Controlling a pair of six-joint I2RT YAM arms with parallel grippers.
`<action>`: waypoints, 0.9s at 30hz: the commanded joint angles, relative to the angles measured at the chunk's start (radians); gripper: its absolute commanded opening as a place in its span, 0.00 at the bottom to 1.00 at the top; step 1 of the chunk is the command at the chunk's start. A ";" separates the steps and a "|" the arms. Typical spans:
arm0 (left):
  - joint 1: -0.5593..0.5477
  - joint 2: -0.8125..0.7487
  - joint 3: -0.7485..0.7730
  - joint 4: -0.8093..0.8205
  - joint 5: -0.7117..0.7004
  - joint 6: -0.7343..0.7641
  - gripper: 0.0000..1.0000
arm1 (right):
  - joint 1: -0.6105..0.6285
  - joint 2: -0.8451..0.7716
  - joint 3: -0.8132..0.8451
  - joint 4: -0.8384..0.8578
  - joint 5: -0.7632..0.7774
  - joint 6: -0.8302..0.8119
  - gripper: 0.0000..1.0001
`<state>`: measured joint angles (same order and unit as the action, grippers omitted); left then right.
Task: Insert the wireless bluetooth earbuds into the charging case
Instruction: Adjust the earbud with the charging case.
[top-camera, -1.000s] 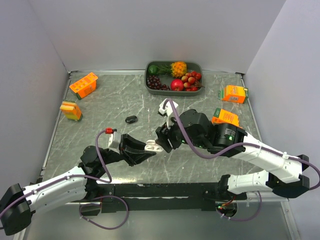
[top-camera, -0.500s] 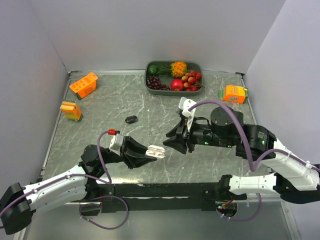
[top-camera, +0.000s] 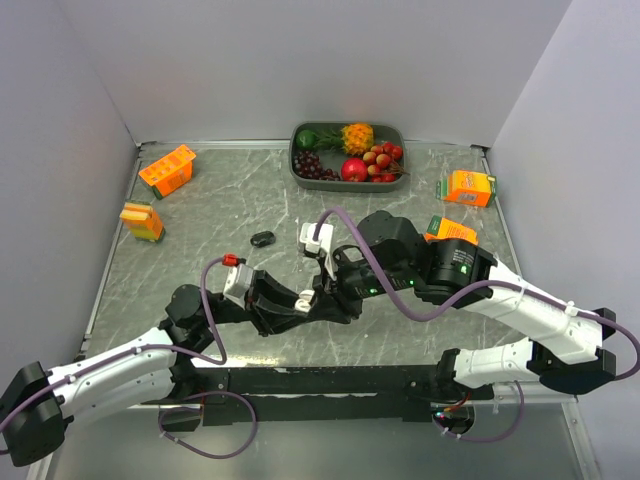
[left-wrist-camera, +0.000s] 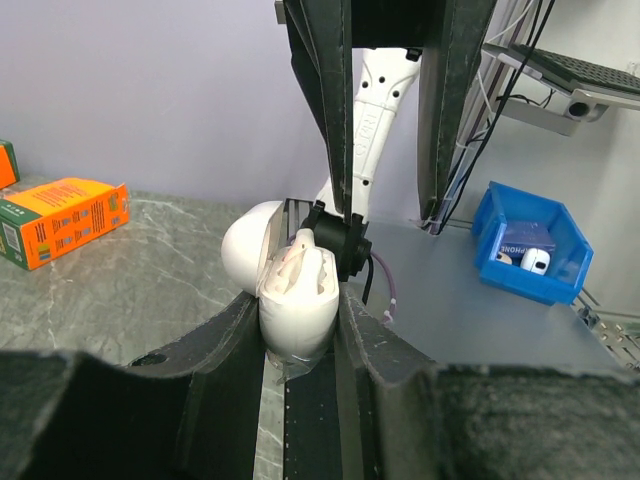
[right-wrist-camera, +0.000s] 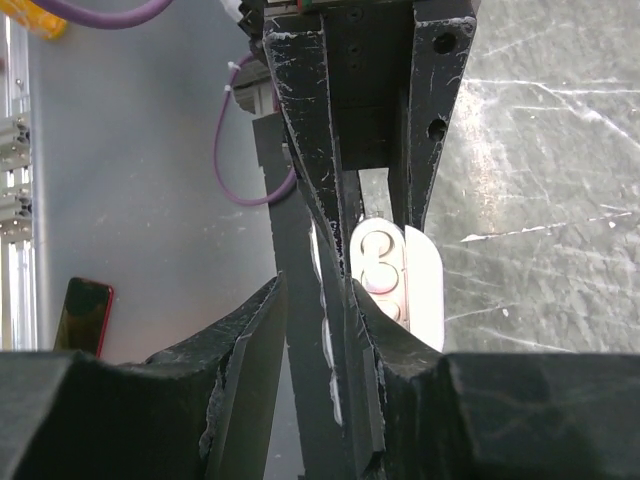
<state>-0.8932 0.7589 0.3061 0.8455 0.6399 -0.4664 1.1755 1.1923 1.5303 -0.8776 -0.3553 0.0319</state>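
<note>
My left gripper (top-camera: 300, 300) is shut on an open white charging case (top-camera: 305, 298), held above the table's front middle. In the left wrist view the case (left-wrist-camera: 300, 295) stands between my fingers with its lid (left-wrist-camera: 248, 238) swung left. My right gripper (top-camera: 322, 293) is open, right against the case. One of its fingers (left-wrist-camera: 335, 120) comes down onto the case's right side. In the right wrist view the case (right-wrist-camera: 420, 285) shows two round white shapes (right-wrist-camera: 378, 262) in its sockets; I cannot tell if they are earbuds. My right gripper (right-wrist-camera: 318, 330) straddles a left finger. No loose earbuds show.
A small black rounded object (top-camera: 263, 238) lies on the table left of centre. A grey fruit tray (top-camera: 298, 172) stands at the back. Orange boxes sit at the left (top-camera: 167, 170), (top-camera: 142, 221) and right (top-camera: 467, 187), (top-camera: 452, 233). A blue bin (left-wrist-camera: 535, 250) stands off the table.
The right gripper was at the case, pulled back to the right half a second ago, and has now come back onto the case. The left gripper still holds the case.
</note>
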 joint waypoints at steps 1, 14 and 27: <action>0.000 0.005 0.050 0.018 0.020 -0.003 0.01 | 0.006 -0.010 -0.002 0.003 0.030 0.008 0.37; -0.001 0.000 0.045 0.010 0.018 -0.003 0.01 | 0.007 0.027 -0.002 0.000 0.156 0.033 0.35; -0.001 0.000 0.044 0.021 0.020 -0.008 0.01 | 0.009 0.049 -0.010 -0.006 0.179 0.034 0.32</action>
<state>-0.8932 0.7639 0.3115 0.8246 0.6395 -0.4664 1.1820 1.2411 1.5295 -0.8814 -0.2157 0.0616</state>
